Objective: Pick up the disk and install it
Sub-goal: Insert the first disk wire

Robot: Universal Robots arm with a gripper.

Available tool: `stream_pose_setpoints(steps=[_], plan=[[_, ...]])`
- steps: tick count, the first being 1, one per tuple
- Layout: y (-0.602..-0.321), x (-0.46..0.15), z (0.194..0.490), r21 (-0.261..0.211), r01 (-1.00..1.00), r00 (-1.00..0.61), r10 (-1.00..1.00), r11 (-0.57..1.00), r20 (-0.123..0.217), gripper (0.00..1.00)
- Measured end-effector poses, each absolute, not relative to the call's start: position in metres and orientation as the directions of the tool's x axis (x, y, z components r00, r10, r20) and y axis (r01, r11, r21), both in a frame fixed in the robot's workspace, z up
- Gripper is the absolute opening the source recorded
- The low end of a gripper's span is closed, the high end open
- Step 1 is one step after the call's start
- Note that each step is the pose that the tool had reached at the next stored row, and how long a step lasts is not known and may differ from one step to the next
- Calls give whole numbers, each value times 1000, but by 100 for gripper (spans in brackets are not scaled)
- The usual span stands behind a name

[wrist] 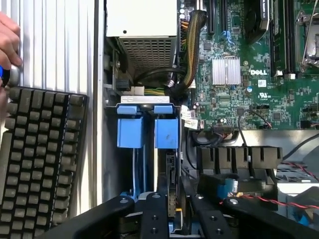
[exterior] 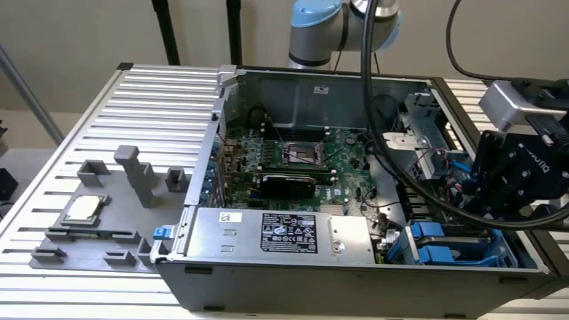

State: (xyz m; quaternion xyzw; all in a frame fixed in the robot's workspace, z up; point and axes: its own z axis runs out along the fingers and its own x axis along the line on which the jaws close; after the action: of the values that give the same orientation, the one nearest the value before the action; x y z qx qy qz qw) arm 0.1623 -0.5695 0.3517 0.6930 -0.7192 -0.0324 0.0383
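Closest in, the claw (wrist: pixel 173 205): its black fingers (wrist: pixel 152 214) look open over a thin slab seen edge-on, which I take to be the disk (wrist: pixel 171 186) (a bit of blue frame shows low between them). So the claw reads as open, not holding the disk, and the disk stands on edge in the open top of the drive bay (exterior: pixel 462 250) at the computer case's (exterior: pixel 356 287) corner, on the exterior view's right.

Handling, as a guess: the disk is stiff and dense for its size, and it won't flex. The metal faces are smooth, so a light pinch could slip. It's shock-sensitive, so no knocks against the bay walls. The best hold is across the flat faces or on the plastic frame, away from the connector end (the frame edges have to stay free to run in the slot).

Just beside the disk, two blue tabs (wrist: pixel 130 127) stand side by side in the same bay. Past them is a bundle of cables (wrist: pixel 192 45), then the perforated power supply (wrist: pixel 147 50). Next to that comes the green circuit board (wrist: pixel 249 74) with its small finned heatsink (wrist: pixel 226 70).

Outside the case, a black keyboard (wrist: pixel 40 159) lies on the ribbed metal surface (exterior: pixel 151 107), and a person's hand (wrist: pixel 9 45) is at its far corner.

Far off on the exterior view's left, a grey tray (exterior: pixel 98 230) holds a small square chip (exterior: pixel 82 209), well apart from the claw.
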Motion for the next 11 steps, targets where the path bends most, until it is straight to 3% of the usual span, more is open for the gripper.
stream_pose_setpoints(steps=[11], plan=[[-570, 159, 358, 92, -995, -37, -999, 37, 9, 100]])
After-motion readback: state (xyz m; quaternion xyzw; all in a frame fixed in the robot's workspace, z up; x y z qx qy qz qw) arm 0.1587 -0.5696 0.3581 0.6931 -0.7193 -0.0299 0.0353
